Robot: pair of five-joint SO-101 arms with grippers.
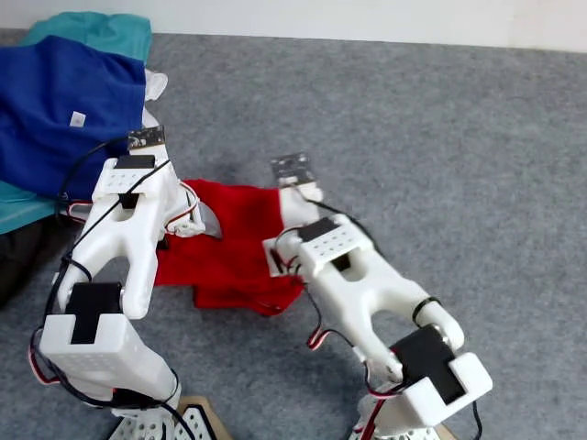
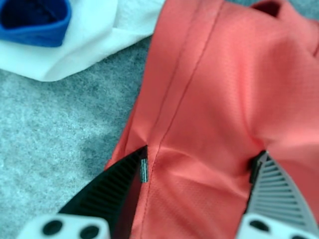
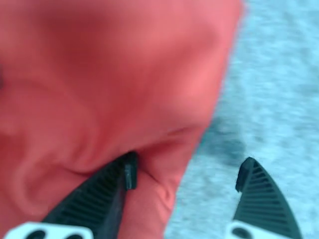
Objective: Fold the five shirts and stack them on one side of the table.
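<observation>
Nearest me the two white arms rise from their bases at the front edge of the counter point(image 1: 440, 137), and both lean in over the red shirt point(image 1: 229, 247), which lies mostly flat between them; the left end effector point(image 2: 203, 164) is spread wide and straddles a raised fold of the red cloth, its black ribbed finger close beside a stitched seam and its paler finger on the other side of the fold, with fabric between them but nothing pinched; the right end effector point(image 3: 189, 167) is also spread wide, at the shirt's border, with one dark finger against the red cloth and the other over bare grey surface; the shirt is a smooth, thin knit that bunches into soft ridges, its outline ragged rather than square; the counter is covered in a grey, felt-like nap; further back on the left lies a blue shirt point(image 1: 64, 110) spread over a teal shirt point(image 1: 101, 32), with a bit of white cloth point(image 1: 154, 87) poking out at the blue one's edge, close to the left arm's wrist; something dark point(image 1: 18, 257) sits at the left margin; a pale wall point(image 1: 367, 18) runs along the far side.
</observation>
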